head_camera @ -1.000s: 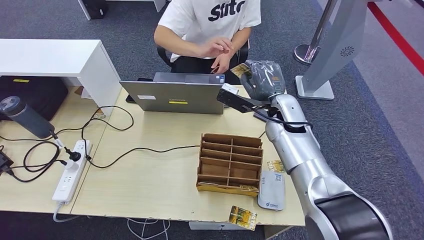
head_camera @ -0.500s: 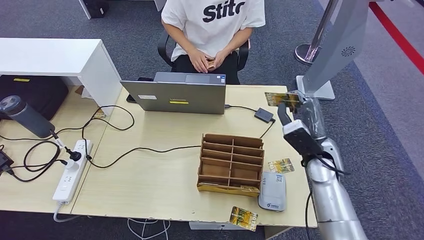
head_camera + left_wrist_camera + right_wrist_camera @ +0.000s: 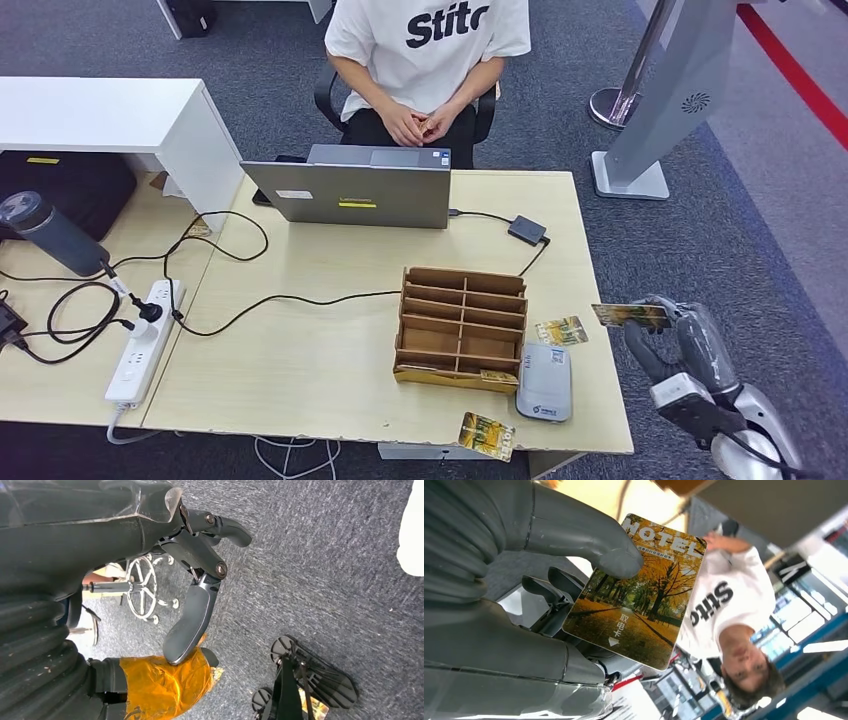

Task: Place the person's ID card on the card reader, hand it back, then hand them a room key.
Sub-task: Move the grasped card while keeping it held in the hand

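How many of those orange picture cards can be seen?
At least 4: one card in the right hand, one beside the wooden organizer, one in its front slot, one at the table's front edge. Others may be hidden.

I see a glossy printed card (image 3: 636,592) pinched in my right hand (image 3: 524,595), whose cover looks like smooth matt grey plastic. The table (image 3: 300,350) has a pale matt wood-grain top. The slotted organiser (image 3: 461,325) looks like brown cardboard or thin wood. The card reader (image 3: 543,382) is smooth grey plastic, and the floor (image 3: 760,260) is rough grey carpet
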Robot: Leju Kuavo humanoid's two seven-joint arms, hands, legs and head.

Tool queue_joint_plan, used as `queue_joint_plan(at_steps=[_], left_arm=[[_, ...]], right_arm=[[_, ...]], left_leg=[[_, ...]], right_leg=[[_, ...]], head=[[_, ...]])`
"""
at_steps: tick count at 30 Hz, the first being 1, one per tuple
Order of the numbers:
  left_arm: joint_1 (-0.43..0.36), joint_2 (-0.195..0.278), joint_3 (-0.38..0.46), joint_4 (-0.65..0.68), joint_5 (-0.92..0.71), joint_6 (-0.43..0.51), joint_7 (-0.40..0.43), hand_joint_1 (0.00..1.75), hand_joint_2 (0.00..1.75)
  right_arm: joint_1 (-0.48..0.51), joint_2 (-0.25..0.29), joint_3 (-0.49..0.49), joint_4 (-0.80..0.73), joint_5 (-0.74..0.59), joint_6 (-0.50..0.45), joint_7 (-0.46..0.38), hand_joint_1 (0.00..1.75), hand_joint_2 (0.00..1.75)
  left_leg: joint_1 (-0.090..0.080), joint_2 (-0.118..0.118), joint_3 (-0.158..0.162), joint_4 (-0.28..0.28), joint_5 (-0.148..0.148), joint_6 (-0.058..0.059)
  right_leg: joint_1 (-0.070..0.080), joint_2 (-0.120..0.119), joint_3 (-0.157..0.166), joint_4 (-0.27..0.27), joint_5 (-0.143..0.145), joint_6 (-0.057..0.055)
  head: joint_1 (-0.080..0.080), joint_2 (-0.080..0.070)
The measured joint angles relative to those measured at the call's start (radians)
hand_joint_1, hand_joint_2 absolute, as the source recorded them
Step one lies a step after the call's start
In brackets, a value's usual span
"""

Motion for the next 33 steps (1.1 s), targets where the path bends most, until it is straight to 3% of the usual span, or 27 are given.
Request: queue_joint_plan(at_steps=[13,33], left_arm=[[-0.004,0.011,0.002,0.0,-0.076,-0.014,-0.004,0.0,1.75],[-0.007,0.016,-0.001,0.0,-0.095,-0.021,-0.008,0.0,1.75]], right_arm=[[0.041,-0.184,0.191,0.009,0.048,0.037,0.026,1.75,1.75],[0.008,-0.243,0.297,0.053,0.047,0.041,0.033,1.75,1.75]], left_leg=[[0.0,0.0,0.0,0.0,0.0,0.0],[0.0,0.001,0.0,0.0,0.0,0.0]], right_leg=[[0.0,0.0,0.0,0.0,0.0,0.0],[0.0,0.0,0.0,0.0,0.0,0.0]], head=[[0.0,0.0],[0.0,0.0]])
